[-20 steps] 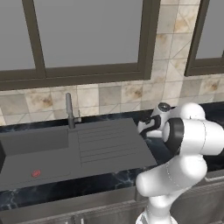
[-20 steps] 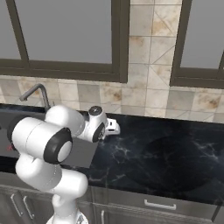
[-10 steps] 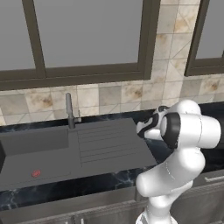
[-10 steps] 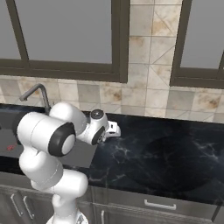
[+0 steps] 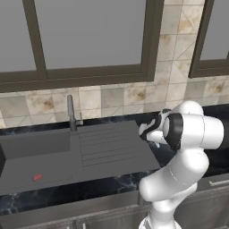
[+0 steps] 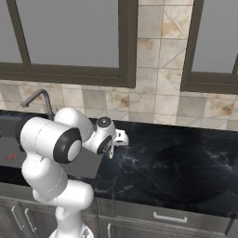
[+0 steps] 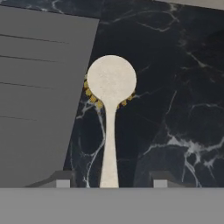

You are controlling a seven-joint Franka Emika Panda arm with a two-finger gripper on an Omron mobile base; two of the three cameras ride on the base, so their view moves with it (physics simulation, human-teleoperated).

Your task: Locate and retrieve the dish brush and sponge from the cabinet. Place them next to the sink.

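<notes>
left base view: set behind the arm to its left, facing forward and down over the sink (image 5: 67, 154) and tiled wall. right base view: behind to its right, same facing, over the black tabletop (image 6: 186, 162). both share the sink's edge and windows. hand view: close, looking down on the dish brush (image 7: 110, 113) beside the drainboard.

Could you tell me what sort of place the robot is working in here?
A kitchen, most likely: a sink with a faucet set in a dark marble counter, tiled wall behind, and a dish brush.
</notes>
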